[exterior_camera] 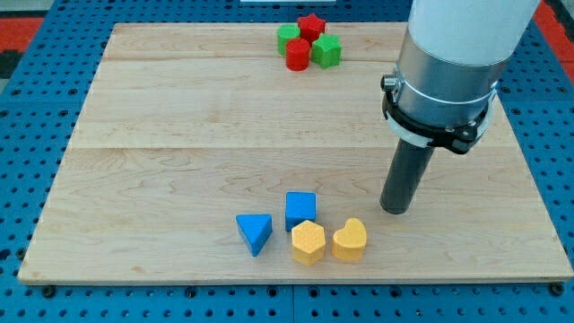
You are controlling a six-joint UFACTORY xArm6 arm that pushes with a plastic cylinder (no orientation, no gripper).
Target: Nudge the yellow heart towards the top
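**Tip rests right of the yellow heart**

Rod, not claw: this arm ends in a straight dark rod, so nothing opens, closes or grips, and my tip stands on the board with nothing held. It sits to the view's right of the yellow heart and a little above it, near but apart, with bare wood showing between them.

That heart lies near the view's bottom edge, right of centre. Just beside it on its left is a yellow hexagon; the two look to be touching or nearly so (the gap is too fine to judge). A blue cube sits just above the hexagon, close against it. Left of those lies a blue triangle, a little apart from the cube.

Far off at the view's top, four blocks huddle together: a red star, a green block on its left, a red cylinder below, and a green block on the right whose shape I cannot make out.

Around the board runs a blue pegboard. No brand, label or writing can be read anywhere.
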